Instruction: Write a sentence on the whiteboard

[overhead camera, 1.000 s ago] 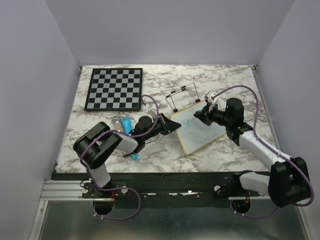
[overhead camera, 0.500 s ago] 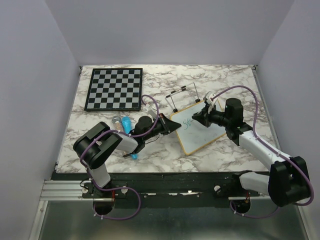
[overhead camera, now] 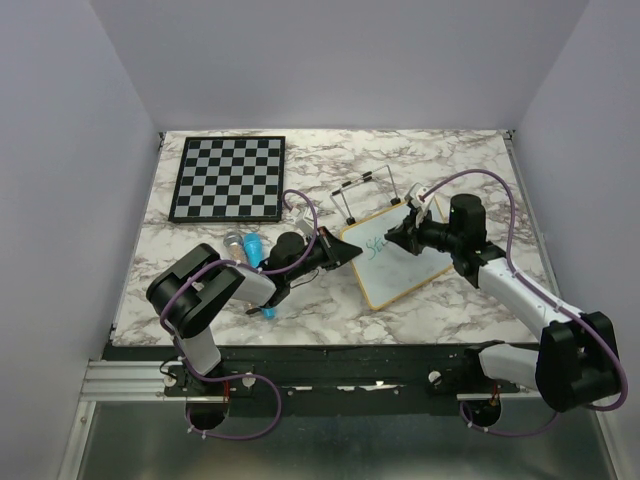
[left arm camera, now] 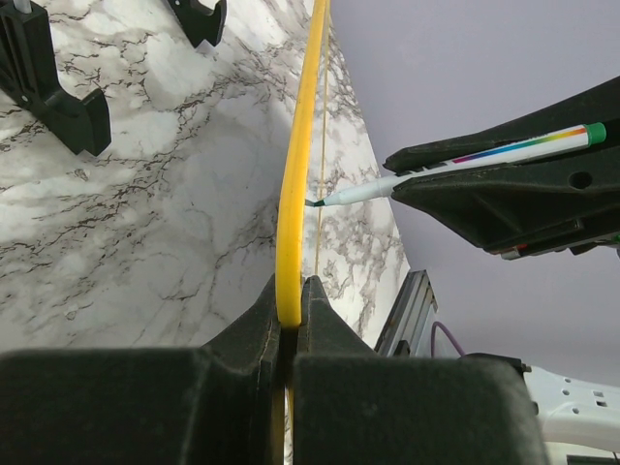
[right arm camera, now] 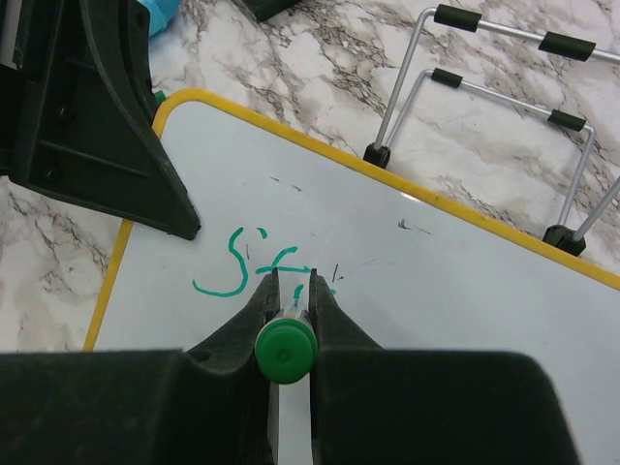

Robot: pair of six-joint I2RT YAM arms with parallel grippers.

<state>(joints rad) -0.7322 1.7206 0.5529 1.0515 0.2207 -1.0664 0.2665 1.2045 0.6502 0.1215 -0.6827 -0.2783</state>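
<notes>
Beside a wire stand, left fingers pinch the whiteboard, right fingers the marker.

The left arm lies low over the counter, stretched from its base toward 2 o'clock. Its claw is clamped on the 9 o'clock edge of the whiteboard. The right arm reaches toward 10 o'clock with its wrist seemingly tipped downward (the overhead view is coarse). Its claw is pinched tight around a marker.
</notes>
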